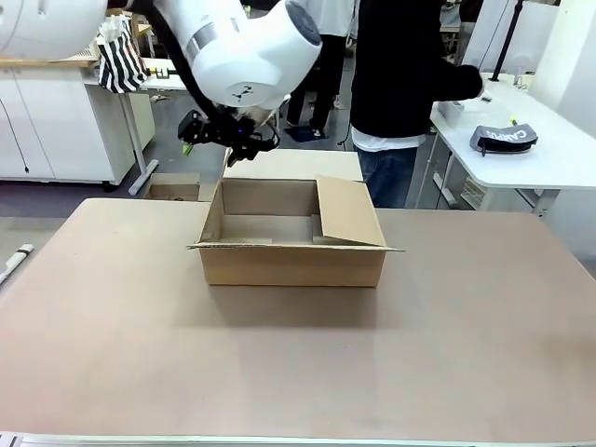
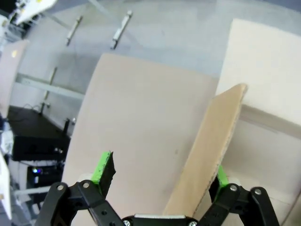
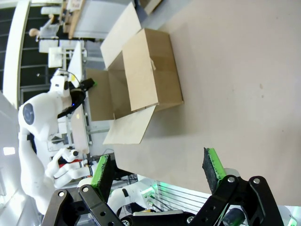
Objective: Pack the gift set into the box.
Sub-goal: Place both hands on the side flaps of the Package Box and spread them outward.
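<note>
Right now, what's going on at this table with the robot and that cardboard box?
The left gripper is over the far left corner of the open box, jaws open on either side of an upright flap, not closed on it. The right gripper hangs open and empty over the table, away from the box. The person stands at the far side, turned toward a white side table.

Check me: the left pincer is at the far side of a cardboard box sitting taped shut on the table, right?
Not quite. The box is open, not taped shut, as the front view shows; the left pincer is indeed at its far side.
</note>
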Available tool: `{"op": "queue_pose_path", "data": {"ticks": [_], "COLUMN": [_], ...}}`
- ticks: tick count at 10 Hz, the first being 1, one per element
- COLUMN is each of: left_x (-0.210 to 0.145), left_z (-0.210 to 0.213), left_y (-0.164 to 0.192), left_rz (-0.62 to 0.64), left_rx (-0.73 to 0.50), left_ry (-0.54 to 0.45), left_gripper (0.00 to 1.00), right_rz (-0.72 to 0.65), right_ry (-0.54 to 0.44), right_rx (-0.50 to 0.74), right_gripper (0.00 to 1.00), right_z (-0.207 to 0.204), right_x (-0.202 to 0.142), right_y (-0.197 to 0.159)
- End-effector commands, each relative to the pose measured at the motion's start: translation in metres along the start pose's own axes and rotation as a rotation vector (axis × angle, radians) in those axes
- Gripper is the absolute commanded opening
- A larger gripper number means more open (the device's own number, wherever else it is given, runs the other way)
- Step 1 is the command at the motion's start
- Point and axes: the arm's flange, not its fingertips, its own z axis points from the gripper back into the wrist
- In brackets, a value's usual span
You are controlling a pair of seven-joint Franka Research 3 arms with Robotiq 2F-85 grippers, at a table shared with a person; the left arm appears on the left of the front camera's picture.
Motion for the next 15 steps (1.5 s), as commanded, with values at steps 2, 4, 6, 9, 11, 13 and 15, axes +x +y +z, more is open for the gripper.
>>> {"op": "queue_pose_path", "data": {"ticks": [2, 4, 6, 9, 11, 13, 15], "left_x": [-0.005, 0.001, 0.007, 0.005, -0.001, -0.013, -0.025], "left_z": [-0.020, -0.033, -0.048, -0.069, -0.080, -0.092, -0.103], "left_y": [0.034, 0.064, 0.094, 0.118, 0.146, 0.183, 0.199], "left_rz": [0.032, 0.083, 0.118, 0.160, 0.228, 0.302, 0.318], "left_rx": [-0.025, -0.090, -0.213, -0.428, -0.568, -0.708, -0.765], "left_ry": [0.132, 0.214, 0.315, 0.411, 0.444, 0.469, 0.494], "left_gripper": [1.00, 1.00, 1.00, 1.00, 1.00, 1.00, 1.00], "right_rz": [0.023, 0.023, 0.023, 0.023, 0.023, 0.023, 0.023], "right_ry": [-0.001, -0.001, -0.001, -0.001, -0.001, -0.001, -0.001], "right_rx": [0.020, 0.020, 0.020, 0.020, 0.020, 0.020, 0.020], "right_gripper": [1.00, 1.00, 1.00, 1.00, 1.00, 1.00, 1.00], "right_z": [0.001, 0.001, 0.001, 0.001, 0.001, 0.001, 0.001], "right_x": [0.002, 0.002, 0.002, 0.002, 0.002, 0.002, 0.002], "right_y": [0.000, 0.000, 0.000, 0.000, 0.000, 0.000, 0.000]}}
